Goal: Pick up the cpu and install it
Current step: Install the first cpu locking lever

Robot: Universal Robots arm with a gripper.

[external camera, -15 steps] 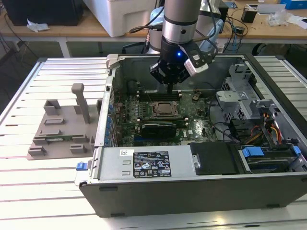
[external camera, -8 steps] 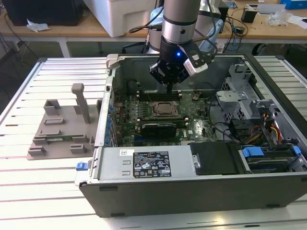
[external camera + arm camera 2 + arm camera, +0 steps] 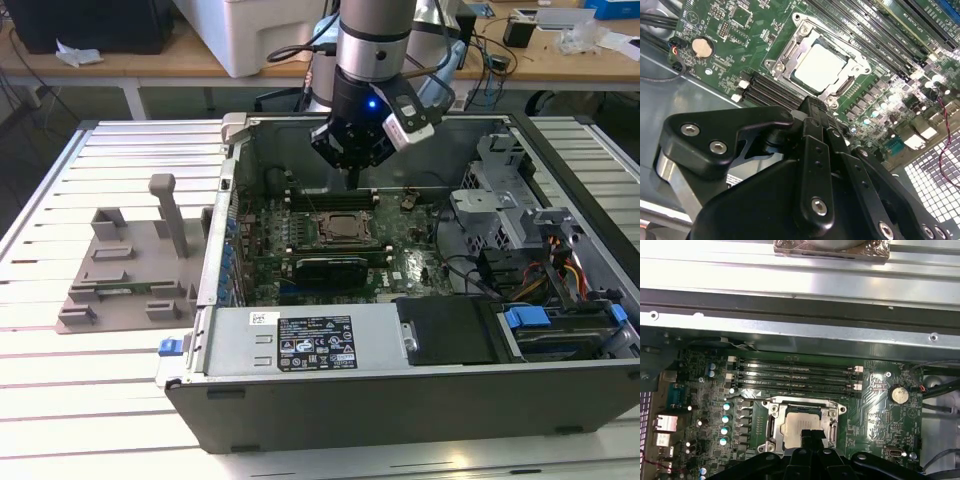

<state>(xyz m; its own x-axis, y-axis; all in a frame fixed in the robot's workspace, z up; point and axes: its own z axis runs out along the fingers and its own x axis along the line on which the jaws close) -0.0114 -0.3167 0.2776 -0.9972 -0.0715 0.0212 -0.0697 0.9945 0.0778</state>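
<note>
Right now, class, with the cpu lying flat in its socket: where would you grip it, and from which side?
By two opposite edges, straight down from above, I'd judge: the cpu lies flat, its top bare, with the socket frame close around its sides.

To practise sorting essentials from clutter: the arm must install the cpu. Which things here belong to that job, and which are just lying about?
Belong to the job: the cpu, lying in its socket; the gripper, shut, above them; the motherboard.

Just lying about: the grey fixture tray outside the case; the coin battery; the memory sticks; the cables.
</note>
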